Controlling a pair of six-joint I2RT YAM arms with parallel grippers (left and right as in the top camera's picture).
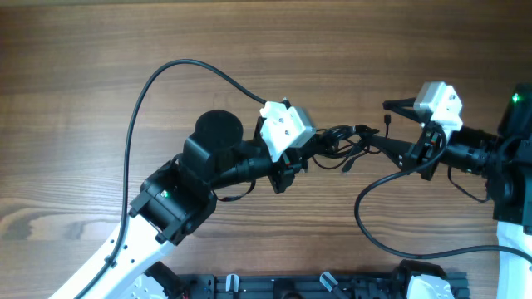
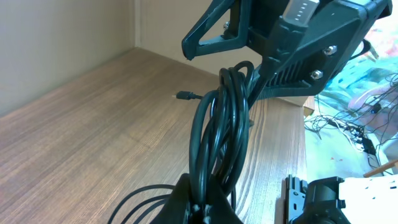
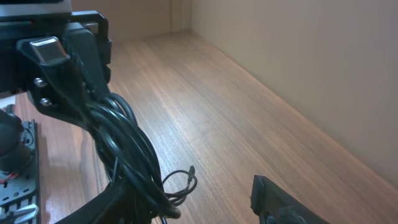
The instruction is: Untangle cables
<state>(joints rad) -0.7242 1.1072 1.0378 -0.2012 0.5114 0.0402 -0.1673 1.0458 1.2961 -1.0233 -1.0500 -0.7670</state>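
Observation:
The cables are a small bundle of thin black cords hanging between my two grippers above the wooden table. My left gripper is shut on the bundle's left end; in the left wrist view the cords rise straight out of its pinched fingertips. My right gripper stands open around the bundle's right end. In the right wrist view the cables lie against one finger, while the other finger stands far off. A loose plug end dangles between them.
A thick black robot cable arcs over the table to the left wrist's white camera mount. Another cable loops below the right arm. A black rack runs along the front edge. A pale wall borders the table.

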